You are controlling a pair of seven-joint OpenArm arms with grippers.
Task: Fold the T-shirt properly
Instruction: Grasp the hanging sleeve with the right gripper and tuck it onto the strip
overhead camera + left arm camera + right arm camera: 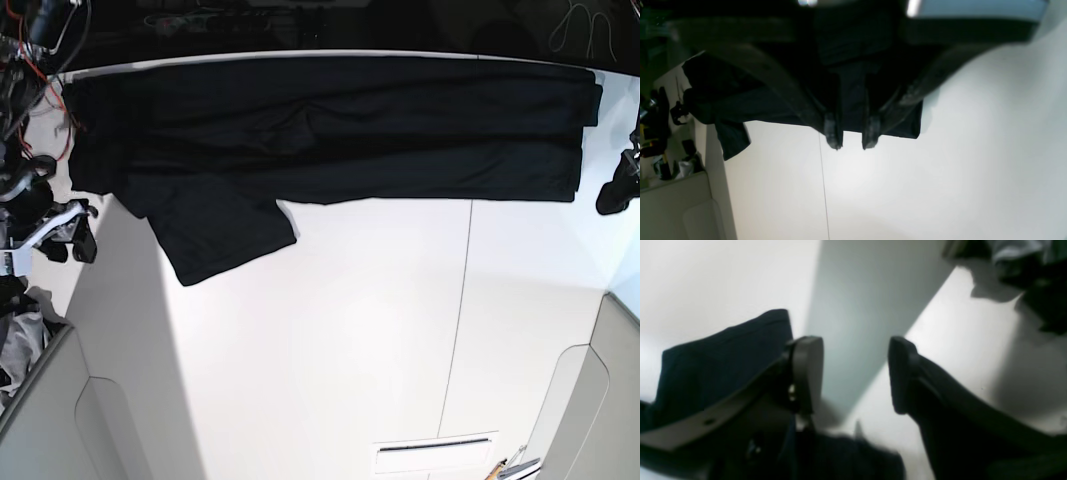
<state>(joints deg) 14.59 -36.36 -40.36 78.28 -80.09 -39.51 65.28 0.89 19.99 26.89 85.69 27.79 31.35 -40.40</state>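
The black T-shirt (330, 125) lies folded into a long band along the far edge of the white table (350, 340). One sleeve (220, 235) sticks out toward me at the left. My left gripper (615, 185) is just off the shirt's right end. In the left wrist view it (852, 138) is open, with its fingertips (834, 133) past the shirt's near edge (773, 110). My right gripper (72, 232) is off the shirt's left end. In the right wrist view it (855, 373) is partly open and empty, with black fabric (723, 356) beside its left finger.
A small grey-white-and-black cloth pile (20, 340) lies off the table's left side; it also shows in the right wrist view (1023, 260). My right arm and its cables are at the far left corner. Grey panels (90, 420) flank the table on both near sides.
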